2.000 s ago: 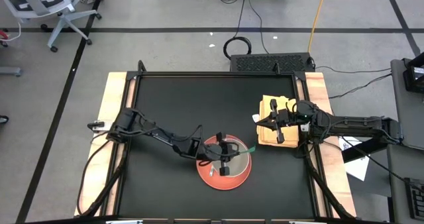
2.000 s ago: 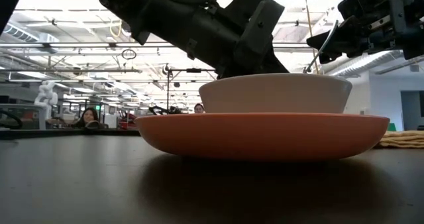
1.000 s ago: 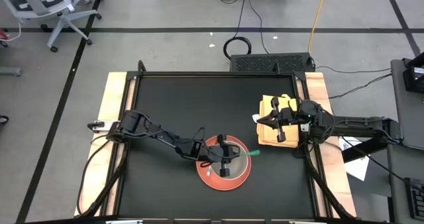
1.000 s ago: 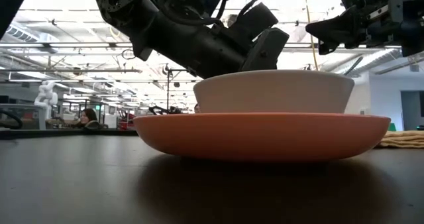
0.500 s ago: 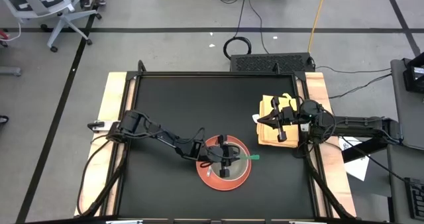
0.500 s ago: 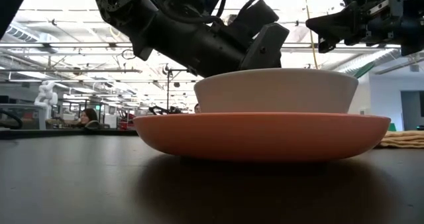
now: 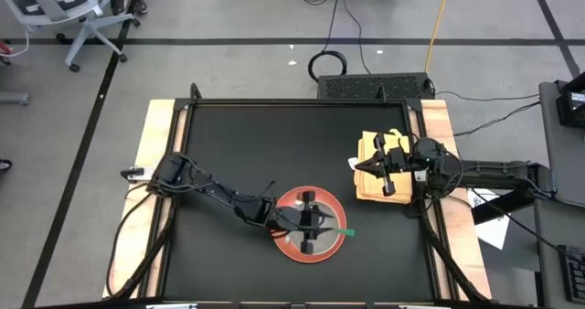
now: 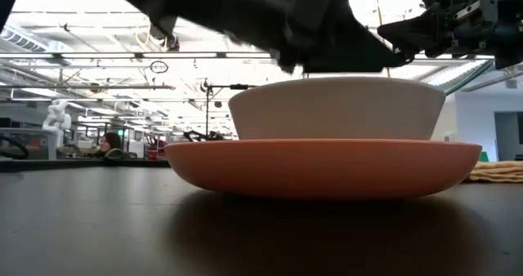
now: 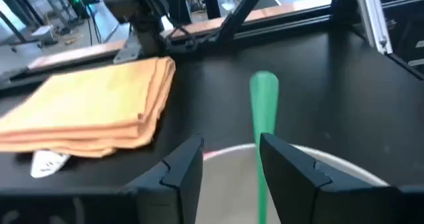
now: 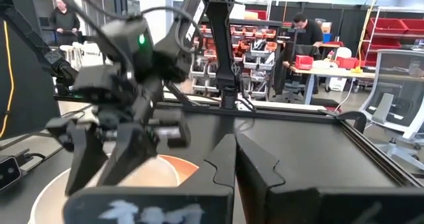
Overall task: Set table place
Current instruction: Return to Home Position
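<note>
Since the green spoon (image 9: 264, 98) lies in the white bowl (image 8: 337, 109), the left claw (image 9: 228, 164) hangs open astride its handle, gripping nothing | orange plate (image 8: 323, 166) under bowl, near the desk (image 7: 238, 144) front edge | right claw (image 10: 235, 154) closed, parked over folded cloth (image 7: 370, 188), right edge

A grey concrete floor (image 7: 228, 16) crossed by dark tape lines fills the top of the high view, with a white office chair (image 7: 57, 5) upper left and a yellow cable (image 7: 441, 16) upper right. At table height, a bright trussed ceiling (image 8: 73, 31) spans the frame, and a person (image 8: 109, 143) sits at the far left.
</note>
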